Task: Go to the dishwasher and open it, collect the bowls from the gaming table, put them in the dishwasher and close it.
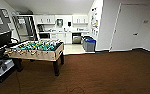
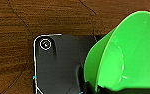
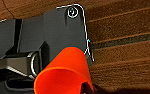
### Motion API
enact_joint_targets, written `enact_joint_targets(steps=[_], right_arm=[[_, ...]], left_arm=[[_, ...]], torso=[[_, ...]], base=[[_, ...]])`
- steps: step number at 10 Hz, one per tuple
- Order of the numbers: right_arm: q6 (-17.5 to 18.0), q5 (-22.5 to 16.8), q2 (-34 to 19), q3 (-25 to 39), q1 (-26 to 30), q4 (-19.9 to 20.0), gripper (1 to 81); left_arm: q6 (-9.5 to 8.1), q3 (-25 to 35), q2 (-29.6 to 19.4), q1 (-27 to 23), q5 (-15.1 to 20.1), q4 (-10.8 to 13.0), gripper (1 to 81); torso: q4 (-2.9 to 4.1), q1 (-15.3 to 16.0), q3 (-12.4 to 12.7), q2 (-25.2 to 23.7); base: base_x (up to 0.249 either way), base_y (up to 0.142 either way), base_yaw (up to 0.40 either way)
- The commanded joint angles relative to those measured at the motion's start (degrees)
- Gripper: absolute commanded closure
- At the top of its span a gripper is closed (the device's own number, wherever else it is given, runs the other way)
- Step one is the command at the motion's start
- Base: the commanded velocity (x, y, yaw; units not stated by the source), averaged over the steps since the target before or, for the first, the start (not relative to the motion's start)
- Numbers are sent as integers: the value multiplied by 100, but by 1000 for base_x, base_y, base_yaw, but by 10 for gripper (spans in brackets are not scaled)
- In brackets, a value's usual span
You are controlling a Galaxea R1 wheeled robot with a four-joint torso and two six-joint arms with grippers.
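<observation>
Bowls are what this job is about, and two of them ride with the robot now. A bright green bowl (image 2: 126,52) sits right at the left gripper (image 2: 98,88), tipped on its side so its open mouth faces outward. Its rim goes down into the dark part of the gripper, so I think the gripper is pinched shut on that rim. That hold keeps the bowl from dropping while the robot rolls along.

An orange bowl (image 3: 63,72) sits the same way at the right gripper (image 3: 87,87), its edge tucked down into the dark part. I judge that this gripper is closed on it too, though the fingers are hard to make out.

Under both grippers lies brown carpet (image 1: 103,72), well below the bowls. Nothing touches the bowls but the grippers.

Far ahead of the grippers, at the back of a small kitchen, is the dishwasher (image 1: 76,38), a steel front under the counter. I cannot tell if its door is open. A blue bin (image 1: 89,44) stands just beside it, on the way in.

Off toward the left gripper's side stands a table-football table (image 1: 36,50) with a green field. One bowl in each gripper means both can go in one trip, so I guess the carrying step is in hand.
</observation>
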Motion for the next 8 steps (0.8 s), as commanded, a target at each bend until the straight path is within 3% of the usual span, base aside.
enact_joint_targets(steps=[1,5,8], right_arm=[[-20,-264,-154,-36,202,-37,811],[-20,-264,-163,-36,185,-37,811],[-29,-264,-154,-36,185,-37,811]], left_arm=[[20,42,-123,-239,170,51,811],[20,51,-114,-239,170,51,811],[20,86,-132,-230,170,51,811]], torso=[[0,0,0,0],[0,-5,0,-2],[0,-7,0,-2]], base=[[142,0,0],[158,0,0],[163,-75,0]])
